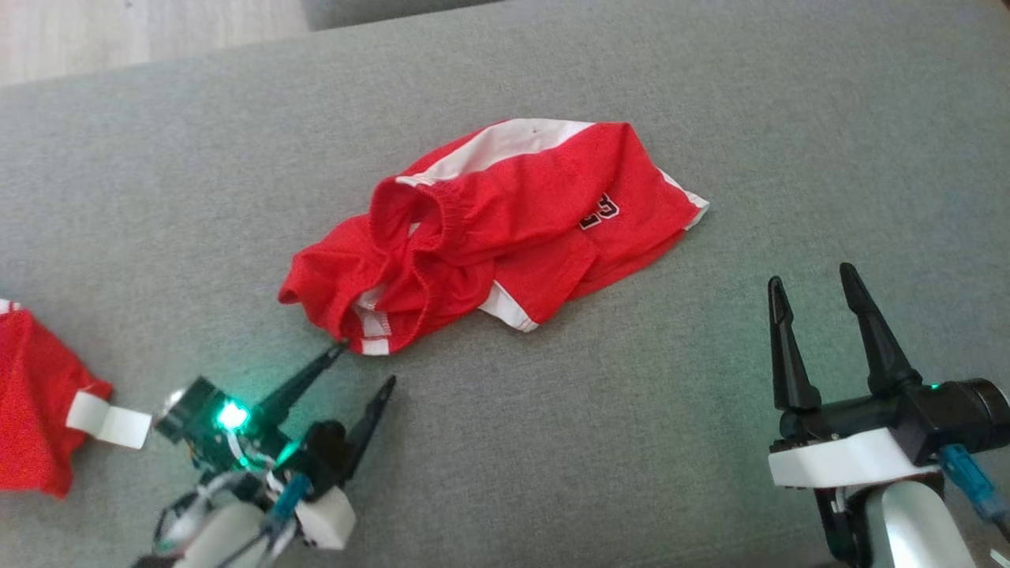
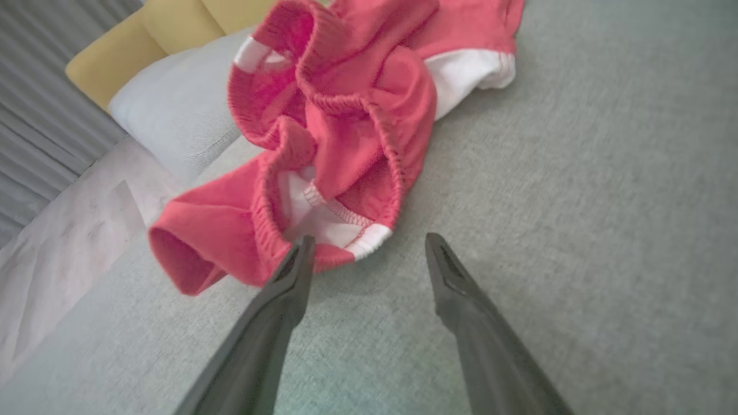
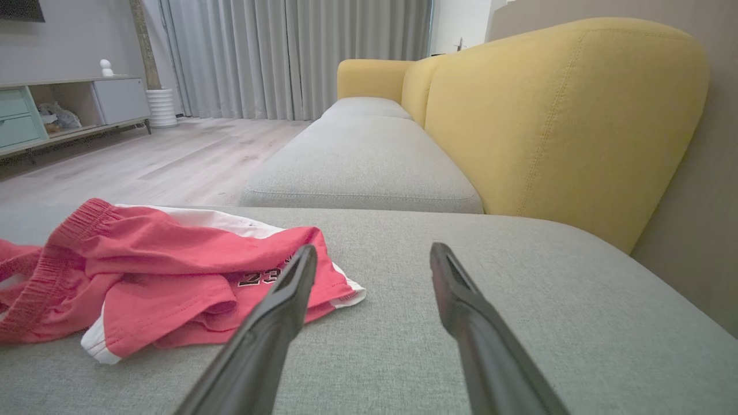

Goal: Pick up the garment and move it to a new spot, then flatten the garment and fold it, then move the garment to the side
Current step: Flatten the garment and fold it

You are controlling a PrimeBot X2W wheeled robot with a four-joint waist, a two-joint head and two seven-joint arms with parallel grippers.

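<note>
**Probably at the start of flattening: both grippers empty, garment in a heap**

The garment (image 1: 505,229), red with white bands, lies crumpled near the middle of the grey cushion (image 1: 750,118), and no part of it is lifted. The left gripper (image 1: 365,363) has its jaws wide apart and holds nothing. One of its fingertips is right at the near edge of the cloth; whether it touches, I cannot say. The right gripper (image 1: 811,275) is also fully spread and empty, a little apart from the garment on the other side.

In my judgement the garment already lies on its spot and flattening is the step in hand; nothing is folded yet. The next move calls for two grips on opposite ends, for example the waistband (image 2: 346,104) on the left and the leg hem (image 3: 346,297) on the right. Then a pull outward would open the layers.

The head view gives the whole outline, and also a second red cloth (image 1: 35,394) at the left border, well apart. The left wrist view adds what is unclear from above: the waistband is turned over itself and stands open like a mouth. The right wrist view, low over the cushion, makes the number (image 3: 259,278) on the leg readable and shows that this end lies rather flat. Behind it rises a yellow sofa back (image 3: 548,115).
</note>
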